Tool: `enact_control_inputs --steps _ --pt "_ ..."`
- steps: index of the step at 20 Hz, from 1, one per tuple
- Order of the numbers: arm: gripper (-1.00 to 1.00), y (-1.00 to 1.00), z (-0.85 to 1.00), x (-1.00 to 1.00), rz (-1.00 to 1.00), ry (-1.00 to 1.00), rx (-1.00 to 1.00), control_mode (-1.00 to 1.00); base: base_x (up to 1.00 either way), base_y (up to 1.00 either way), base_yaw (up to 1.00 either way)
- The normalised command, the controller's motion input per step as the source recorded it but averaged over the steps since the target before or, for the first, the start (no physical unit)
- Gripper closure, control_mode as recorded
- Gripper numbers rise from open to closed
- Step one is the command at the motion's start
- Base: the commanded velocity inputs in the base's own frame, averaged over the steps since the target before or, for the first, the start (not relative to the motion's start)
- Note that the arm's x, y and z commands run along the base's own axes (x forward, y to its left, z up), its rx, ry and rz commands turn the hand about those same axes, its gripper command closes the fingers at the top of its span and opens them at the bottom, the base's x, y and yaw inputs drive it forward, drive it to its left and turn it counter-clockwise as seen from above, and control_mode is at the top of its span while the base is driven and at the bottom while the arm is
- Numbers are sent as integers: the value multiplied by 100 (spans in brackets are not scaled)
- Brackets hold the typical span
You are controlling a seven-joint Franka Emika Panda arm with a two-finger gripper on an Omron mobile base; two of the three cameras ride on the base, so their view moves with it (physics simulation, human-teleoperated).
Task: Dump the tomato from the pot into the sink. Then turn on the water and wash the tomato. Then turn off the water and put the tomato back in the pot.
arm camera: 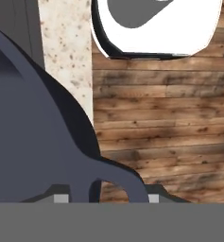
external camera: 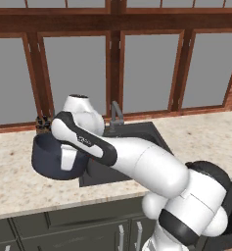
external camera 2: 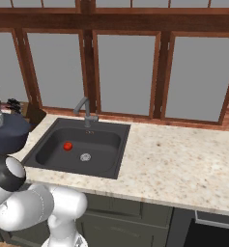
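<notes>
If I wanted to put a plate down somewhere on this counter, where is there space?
The widest bare patch is the speckled counter right of the sink, running to the brick wall. A narrow strip also runs in front of the sink. Left of the sink is crowded: the pot, the robot's arm and a knife block sit there. The tomato lies in the sink.

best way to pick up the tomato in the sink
Grip the tomato across its middle, coming straight down from above. It is a small round ball lying loose on the flat floor of the sink, left of the drain, and the basin walls block any sideways approach.
</notes>
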Motion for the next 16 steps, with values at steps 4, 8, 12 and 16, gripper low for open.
enact_control_inputs --steps 4,8,12,16 --pt "100 35 -31 0 0 3 -10 -100 0 0 0" --pt "100 32 -23 0 -1 4 -12 -100 0 0 0" --pt "100 24 -29 14 -2 3 -13 -100 0 0 0" --pt "100 17 -30 29 -2 0 -12 -100 0 0 0"
